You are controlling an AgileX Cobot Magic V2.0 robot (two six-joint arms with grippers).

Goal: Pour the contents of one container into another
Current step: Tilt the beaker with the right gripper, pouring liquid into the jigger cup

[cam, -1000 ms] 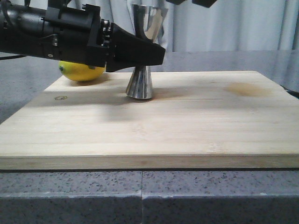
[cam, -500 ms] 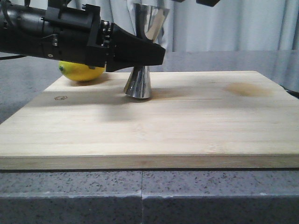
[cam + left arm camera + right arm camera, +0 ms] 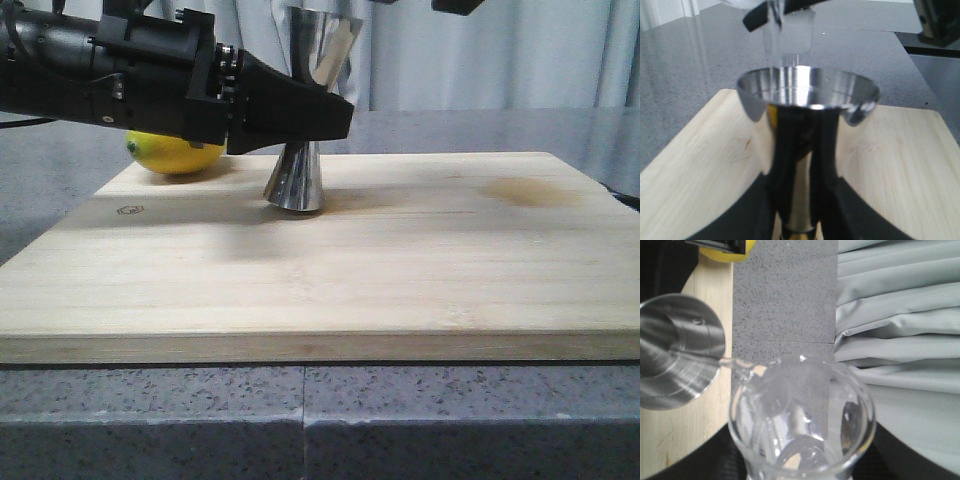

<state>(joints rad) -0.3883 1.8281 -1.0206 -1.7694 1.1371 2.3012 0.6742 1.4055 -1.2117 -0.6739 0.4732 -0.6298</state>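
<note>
One beaker (image 3: 801, 420) in right tool, apparently gripped; left tool (image 3: 300, 112) clamps one jigger (image 3: 297, 178).

Jigger (image 3: 305, 120): polished mirror-finish steel. Beaker (image 3: 802, 420): clear glossy glass. Board (image 3: 400, 270): pale matt wood. Counter (image 3: 300, 420): speckled grey stone.

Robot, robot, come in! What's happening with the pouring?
Left hand shut on jigger, base tipped but on board. Right hand holds beaker, lip over jigger mouth. Lemon behind, clear.
</note>
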